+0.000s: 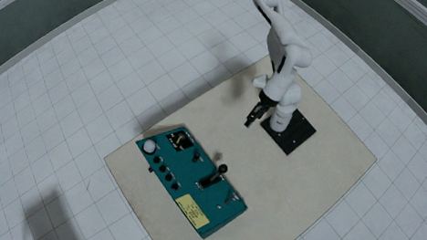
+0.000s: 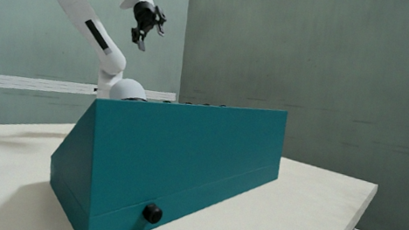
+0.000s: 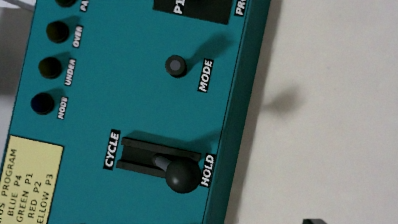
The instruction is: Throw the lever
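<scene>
A teal console [image 1: 185, 189] [image 2: 189, 153] [image 3: 125, 75] lies on the beige table. Its black ball-topped lever [image 1: 222, 168] [image 3: 182, 174] sits in a slot, leaning to the end marked HOLD; the other end is marked CYCLE. My gripper [image 1: 249, 118] [image 2: 149, 33] is open and empty, in the air between the robot base and the console, well above and apart from the lever. In the wrist view only one fingertip shows, at the bottom right edge.
The console also carries a MODE switch [image 3: 175, 65], a program dial [image 1: 179, 139], a column of round lamps [image 3: 49, 67], a white dome [image 1: 149, 146] and a yellow label [image 1: 191, 211]. A black knob [image 2: 152, 213] sits on its back wall. The robot base [image 1: 289, 131] stands to the right.
</scene>
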{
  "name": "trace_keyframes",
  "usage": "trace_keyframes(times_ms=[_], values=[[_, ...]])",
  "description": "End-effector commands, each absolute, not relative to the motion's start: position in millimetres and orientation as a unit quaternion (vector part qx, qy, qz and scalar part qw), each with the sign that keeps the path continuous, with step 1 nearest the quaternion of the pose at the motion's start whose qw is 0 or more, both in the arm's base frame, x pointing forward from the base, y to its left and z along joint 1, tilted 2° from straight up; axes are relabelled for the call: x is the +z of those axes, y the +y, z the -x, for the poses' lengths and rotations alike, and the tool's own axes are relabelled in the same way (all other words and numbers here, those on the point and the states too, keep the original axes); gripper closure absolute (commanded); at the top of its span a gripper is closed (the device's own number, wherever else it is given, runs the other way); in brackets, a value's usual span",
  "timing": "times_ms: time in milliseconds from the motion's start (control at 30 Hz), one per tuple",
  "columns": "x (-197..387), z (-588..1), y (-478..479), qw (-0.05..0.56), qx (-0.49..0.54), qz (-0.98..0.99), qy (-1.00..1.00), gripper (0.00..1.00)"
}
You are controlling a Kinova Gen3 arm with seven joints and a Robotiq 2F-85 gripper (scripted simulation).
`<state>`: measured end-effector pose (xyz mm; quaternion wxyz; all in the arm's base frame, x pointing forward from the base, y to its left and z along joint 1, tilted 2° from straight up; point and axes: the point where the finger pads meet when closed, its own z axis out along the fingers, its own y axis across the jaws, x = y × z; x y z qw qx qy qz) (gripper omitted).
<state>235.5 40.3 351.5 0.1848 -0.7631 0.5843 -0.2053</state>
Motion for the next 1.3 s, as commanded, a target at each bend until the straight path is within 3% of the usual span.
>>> trace_keyframes(times_ms=[0, 1267], values=[[346.5, -240.8, 49.4, 0.193, -0.195, 0.733, 0.622, 0.0], [293.6, -297.1, 88.6, 0.235, -0.085, 0.44, 0.863, 0.0]])
